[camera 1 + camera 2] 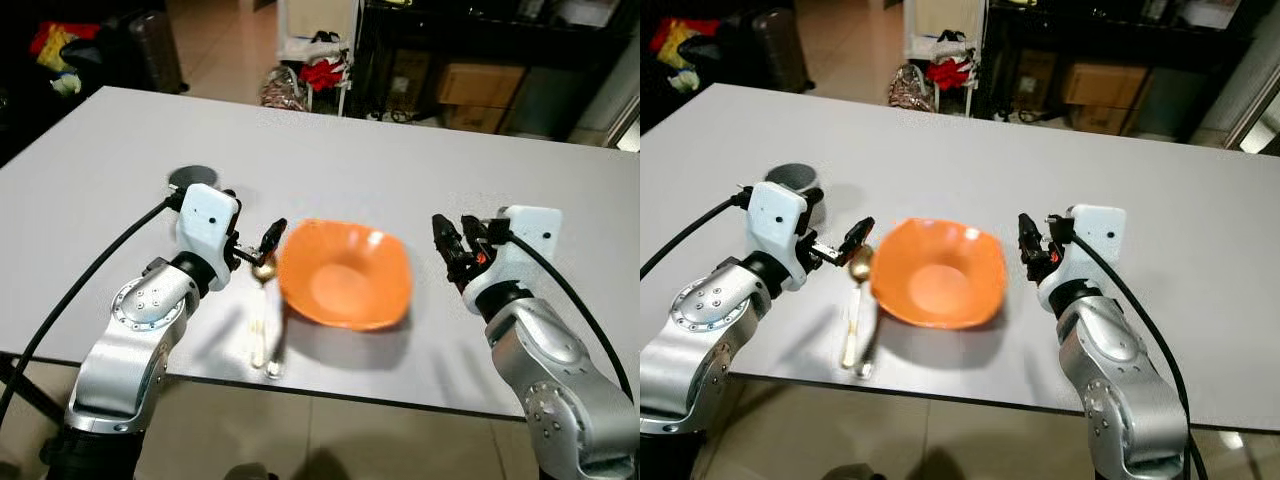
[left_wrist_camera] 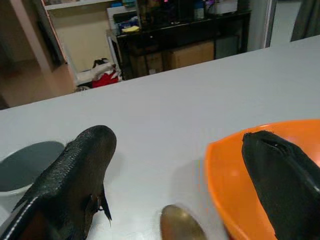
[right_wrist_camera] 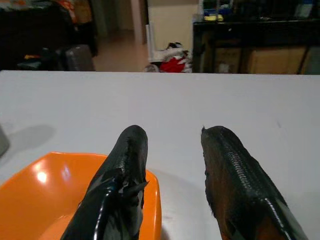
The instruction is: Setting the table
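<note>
An orange bowl (image 1: pixel 345 275) sits on the white table (image 1: pixel 400 160) near its front edge. Just left of the bowl lies a spoon (image 1: pixel 263 270) with a golden head and a pale handle running toward the table edge. My left gripper (image 1: pixel 262 245) hovers open over the spoon's head (image 2: pixel 180 225), one finger (image 2: pixel 85 165) on the outer side and the other above the bowl's rim (image 2: pixel 225 170). Right of the bowl, my right gripper (image 1: pixel 455 235) stands open and holds nothing, its fingers (image 3: pixel 127 160) close to the bowl's right edge (image 3: pixel 75 175).
A grey cup (image 1: pixel 193 178) stands behind my left wrist. Beyond the table's far edge are a dark shelf with cardboard boxes (image 1: pixel 480 85), a white rack with red items (image 1: pixel 320 70), and a dark suitcase (image 1: pixel 150 45).
</note>
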Controlling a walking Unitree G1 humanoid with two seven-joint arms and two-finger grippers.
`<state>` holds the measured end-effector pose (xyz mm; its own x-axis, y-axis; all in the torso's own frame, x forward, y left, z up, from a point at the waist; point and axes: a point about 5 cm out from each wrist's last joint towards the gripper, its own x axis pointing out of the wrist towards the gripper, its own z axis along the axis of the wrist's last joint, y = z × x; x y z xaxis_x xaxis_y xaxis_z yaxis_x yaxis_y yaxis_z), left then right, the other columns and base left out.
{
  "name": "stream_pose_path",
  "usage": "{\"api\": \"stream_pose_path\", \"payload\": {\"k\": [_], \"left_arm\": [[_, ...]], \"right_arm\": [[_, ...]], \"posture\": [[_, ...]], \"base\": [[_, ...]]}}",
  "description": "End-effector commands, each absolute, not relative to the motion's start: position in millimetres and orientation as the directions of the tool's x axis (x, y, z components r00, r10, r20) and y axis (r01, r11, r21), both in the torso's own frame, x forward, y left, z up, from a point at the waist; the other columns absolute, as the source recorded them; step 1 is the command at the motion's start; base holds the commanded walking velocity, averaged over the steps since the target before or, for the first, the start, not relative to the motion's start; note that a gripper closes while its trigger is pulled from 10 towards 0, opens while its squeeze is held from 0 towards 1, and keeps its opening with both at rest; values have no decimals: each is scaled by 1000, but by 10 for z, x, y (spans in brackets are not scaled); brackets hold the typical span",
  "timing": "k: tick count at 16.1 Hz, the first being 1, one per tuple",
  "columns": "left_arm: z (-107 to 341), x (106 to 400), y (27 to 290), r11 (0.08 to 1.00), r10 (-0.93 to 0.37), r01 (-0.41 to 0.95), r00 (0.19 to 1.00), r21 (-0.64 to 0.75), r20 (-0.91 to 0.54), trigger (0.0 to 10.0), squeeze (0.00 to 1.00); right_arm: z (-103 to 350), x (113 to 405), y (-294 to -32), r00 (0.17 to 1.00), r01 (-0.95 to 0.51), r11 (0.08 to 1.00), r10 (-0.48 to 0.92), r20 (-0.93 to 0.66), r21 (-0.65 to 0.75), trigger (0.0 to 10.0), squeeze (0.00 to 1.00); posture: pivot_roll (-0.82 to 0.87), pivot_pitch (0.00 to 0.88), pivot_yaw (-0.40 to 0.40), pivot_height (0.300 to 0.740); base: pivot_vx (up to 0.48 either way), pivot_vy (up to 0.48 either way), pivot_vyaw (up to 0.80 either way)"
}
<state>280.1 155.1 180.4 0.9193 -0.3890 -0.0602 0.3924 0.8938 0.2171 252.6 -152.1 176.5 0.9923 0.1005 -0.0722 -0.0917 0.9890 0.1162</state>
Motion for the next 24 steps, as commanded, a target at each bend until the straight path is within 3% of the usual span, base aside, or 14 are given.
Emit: {"api": "stream_pose_path", "payload": {"k": [1, 3, 9, 13, 24], "left_arm": [[1831, 2825, 1534, 893, -387, 388, 921, 229, -53, 10000, 0], [1830, 2840, 1542, 897, -373, 374, 926, 234, -51, 10000, 0], [1812, 2819, 1570, 901, -360, 363, 931, 237, -61, 10000, 0], [1799, 2813, 1562, 899, -363, 368, 929, 237, -67, 10000, 0], [1794, 2835, 1561, 896, -366, 373, 927, 242, -75, 10000, 0]], "right_arm": [[1796, 2542, -1558, 995, -85, 992, 90, -48, 89, 10000, 0], [1802, 2567, -1574, 995, -95, 994, 96, -5, 47, 10000, 0], [1803, 2599, -1613, 998, -50, 992, 46, 34, 116, 10000, 0], [1633, 2570, -1603, 993, -97, 986, 105, -57, 133, 10000, 0], [1583, 2527, -1472, 963, -246, 963, 256, -88, 112, 10000, 0]], "posture": [[87, 0, -37, 740], [89, 0, -40, 740], [96, 0, -49, 740], [96, 0, -50, 740], [96, 0, -45, 740]], "base": [[0, 337, 0], [0, 343, 0], [0, 342, 0], [0, 341, 0], [0, 343, 0]]}}
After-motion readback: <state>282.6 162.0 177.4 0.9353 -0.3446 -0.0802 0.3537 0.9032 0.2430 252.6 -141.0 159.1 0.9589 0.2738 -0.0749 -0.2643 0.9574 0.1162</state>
